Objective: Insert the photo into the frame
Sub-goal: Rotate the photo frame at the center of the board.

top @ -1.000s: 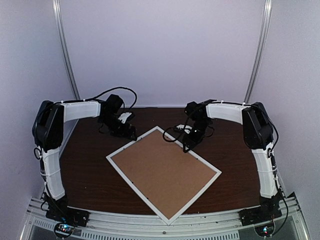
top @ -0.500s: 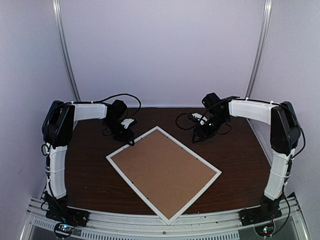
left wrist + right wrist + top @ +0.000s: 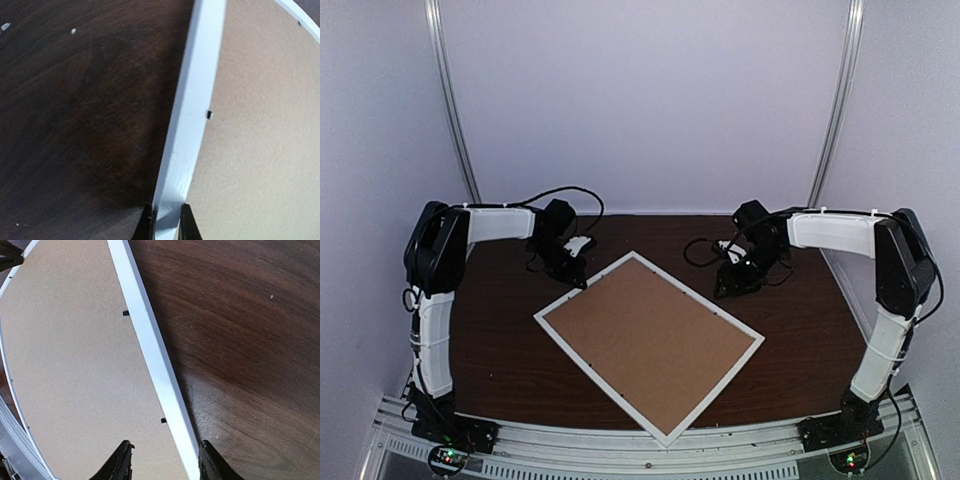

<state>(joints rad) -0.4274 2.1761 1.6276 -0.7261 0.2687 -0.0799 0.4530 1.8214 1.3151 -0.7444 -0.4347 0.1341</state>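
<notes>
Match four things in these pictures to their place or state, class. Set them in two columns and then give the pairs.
1. thin white rectangular frame
2. plain brown backing board
3. left gripper
4. right gripper

A. open, holding nothing
B. sits inside the white border
C. rings the board, on the dark wooden table
D. shut on the frame's edge

Pairs: 1-C, 2-B, 3-D, 4-A

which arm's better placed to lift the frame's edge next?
Left. The left gripper has its fingers tight on either side of the frame rail, apparently pinching it; the right gripper hangs partly open over another rail, gripping nothing.
</notes>
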